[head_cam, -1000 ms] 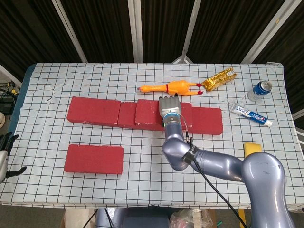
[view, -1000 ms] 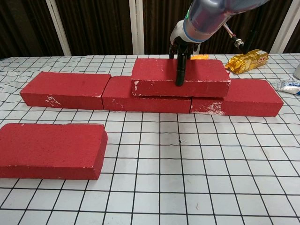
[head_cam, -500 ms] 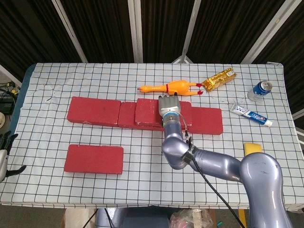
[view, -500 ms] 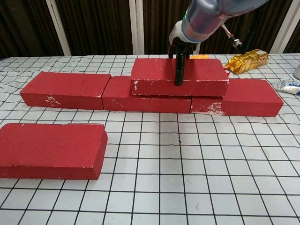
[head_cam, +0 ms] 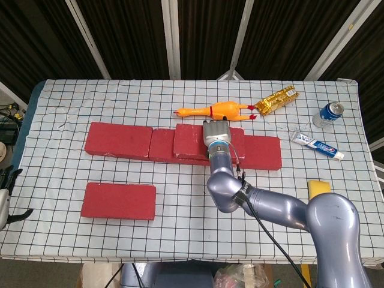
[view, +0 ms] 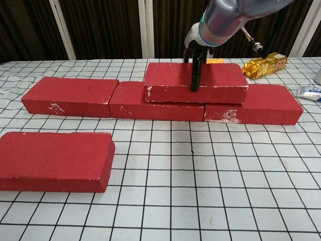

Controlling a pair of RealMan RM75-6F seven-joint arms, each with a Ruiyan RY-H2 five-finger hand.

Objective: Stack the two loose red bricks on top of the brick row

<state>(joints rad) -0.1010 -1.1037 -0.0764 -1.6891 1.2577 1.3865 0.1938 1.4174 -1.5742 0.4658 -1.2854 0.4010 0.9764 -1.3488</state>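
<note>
Red bricks tell you where you stand: about halfway. On the checked table [view: 210, 201], the brick row [view: 70, 95] runs three long, and one stacked brick [view: 165, 80] already sits on top, bridging the middle and right bricks. The second loose brick [view: 52, 160] lies alone near the front left, well apart from the row; you have it left to lift and place. Your right robot hand [view: 197, 50] grips the stacked brick across its width, thumb down the near face. Your left robot hand [head_cam: 5, 201] waits at the table's edge; I cannot tell how its fingers lie.
</note>
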